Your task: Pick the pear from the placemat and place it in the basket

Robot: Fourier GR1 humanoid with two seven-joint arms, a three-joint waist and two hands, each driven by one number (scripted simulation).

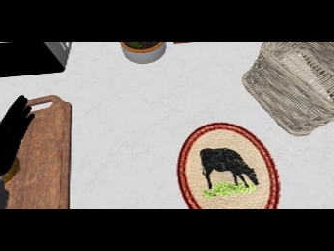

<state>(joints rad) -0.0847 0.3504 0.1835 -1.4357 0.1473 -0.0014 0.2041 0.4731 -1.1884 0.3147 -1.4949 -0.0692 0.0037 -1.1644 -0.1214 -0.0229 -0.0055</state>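
Left hand [9, 131] at left edge of head view, over wooden cutting board [46, 152], fingers straight and pointing up, spread slightly, holding nothing. Right hand not visible anywhere. Oval placemat [229, 166] low and right of centre on white desk [140, 108]: red woven rim, black cow on green grass printed inside. Pear not visible on placemat or elsewhere; location cannot be told. Wicker basket [303, 86] at upper right, tilted, just beyond placemat's upper right rim, apart from it. Inside of basket only partly seen; contents cannot be told. Small grey pot [144, 50] with soil at top centre, well apart from placemat. Dark box-like object [21, 59] at upper left corner. Something small and yellowish [11, 172] below left hand at board's left edge, too hidden to identify.
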